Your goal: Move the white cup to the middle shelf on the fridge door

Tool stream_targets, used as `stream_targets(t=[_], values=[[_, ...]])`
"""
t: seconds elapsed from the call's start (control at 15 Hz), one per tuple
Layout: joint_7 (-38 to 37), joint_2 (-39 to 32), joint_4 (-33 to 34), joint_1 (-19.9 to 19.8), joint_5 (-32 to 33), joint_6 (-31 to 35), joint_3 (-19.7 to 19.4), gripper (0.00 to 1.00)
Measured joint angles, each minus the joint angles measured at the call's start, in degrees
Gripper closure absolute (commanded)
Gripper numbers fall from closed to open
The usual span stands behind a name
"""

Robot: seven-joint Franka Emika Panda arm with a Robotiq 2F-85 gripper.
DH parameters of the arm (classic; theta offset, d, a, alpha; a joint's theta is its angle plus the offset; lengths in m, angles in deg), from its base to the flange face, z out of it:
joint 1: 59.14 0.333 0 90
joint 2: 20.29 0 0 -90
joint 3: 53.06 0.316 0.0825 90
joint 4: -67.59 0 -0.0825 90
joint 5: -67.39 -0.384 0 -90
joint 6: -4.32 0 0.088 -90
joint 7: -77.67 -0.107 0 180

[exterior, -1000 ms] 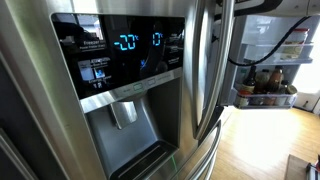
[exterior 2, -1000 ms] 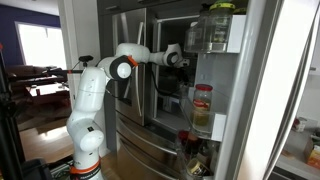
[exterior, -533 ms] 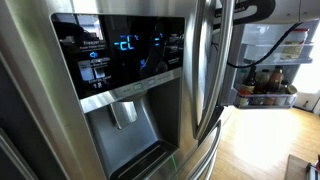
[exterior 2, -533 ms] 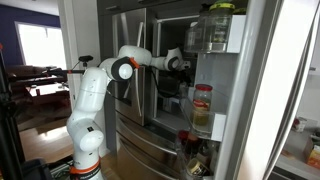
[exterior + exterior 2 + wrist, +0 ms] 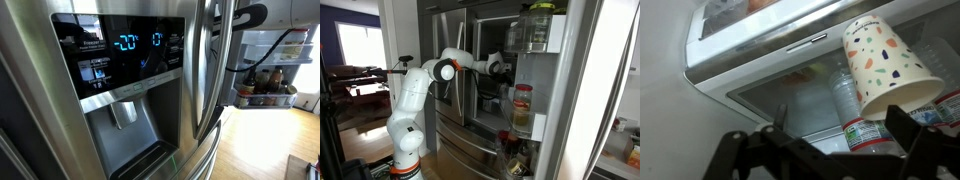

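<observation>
In the wrist view a white paper cup (image 5: 890, 62) with coloured speckles sits tilted at the upper right, inside the fridge below a shelf edge. My gripper (image 5: 840, 125) is open, with its fingers wide apart. The right finger lies just in front of the cup's rim and the left finger is well clear of it. In an exterior view my gripper (image 5: 498, 68) reaches into the open fridge beside the fridge door (image 5: 548, 80), and the cup is hidden there. The door's middle shelf (image 5: 527, 128) holds a clear tub with a reddish lid (image 5: 522, 103).
Water bottles (image 5: 855, 115) lie by the cup. The door's top bin (image 5: 535, 35) holds a clear container. A door bin holds brown sauce bottles (image 5: 268, 82). A steel door with a blue-lit dispenser (image 5: 125, 55) fills an exterior view.
The arm has moved a little lower and further towards the fridge interior. The dispenser display flickered.
</observation>
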Motion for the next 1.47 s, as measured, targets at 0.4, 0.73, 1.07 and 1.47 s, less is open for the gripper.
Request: stream_targets(t=[0.4,0.73,1.07,1.47], values=[[0.09,-0.90,-0.09,-0.02,-5.46,1.14,0.19,0.00],[0.09,-1.79,-0.19,-0.05,-8.13,1.07,0.22,0.49],[0.17,-2.07,-0.30,-0.06,-10.96,0.77,0.43,0.87],[0.07,-1.73,-0.30,-0.41,-11.01,-3.64,0.01,0.99]])
